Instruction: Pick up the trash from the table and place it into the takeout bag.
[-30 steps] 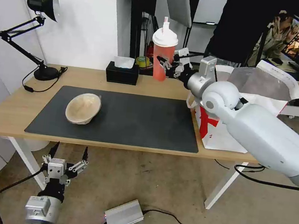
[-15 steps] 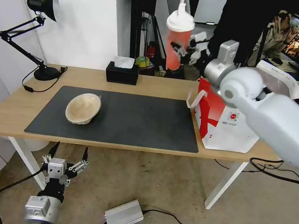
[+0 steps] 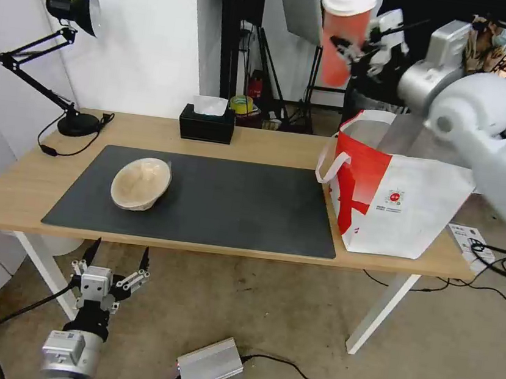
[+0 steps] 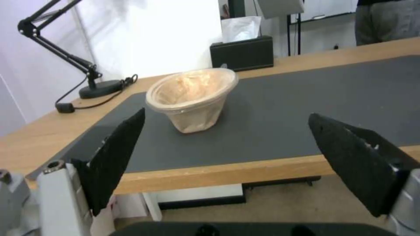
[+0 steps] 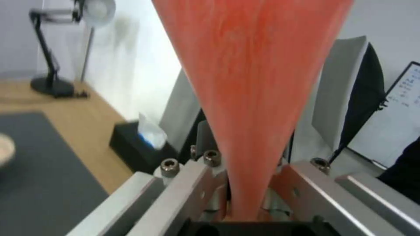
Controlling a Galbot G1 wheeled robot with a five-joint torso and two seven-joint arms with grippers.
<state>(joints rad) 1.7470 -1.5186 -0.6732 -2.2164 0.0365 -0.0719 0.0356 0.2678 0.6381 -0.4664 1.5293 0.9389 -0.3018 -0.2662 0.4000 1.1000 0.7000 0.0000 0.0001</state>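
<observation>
Where blurred, perhaps clamped: right claw [image 3: 354,45], cup [image 3: 341,34].

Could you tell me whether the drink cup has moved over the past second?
Yes. The drink cup, gripped by the right gripper, has risen and shifted right, away from the tissue box, toward the takeout bag.

The left hand [image 4: 223,164], fingers [image 4: 115,157] spread wide, is held in front of the table [image 4: 39,144] edge. On the dark mat [image 4: 306,98] a beige pulp bowl [image 4: 192,98] leans tilted, tissue box [image 4: 242,52] behind.
</observation>
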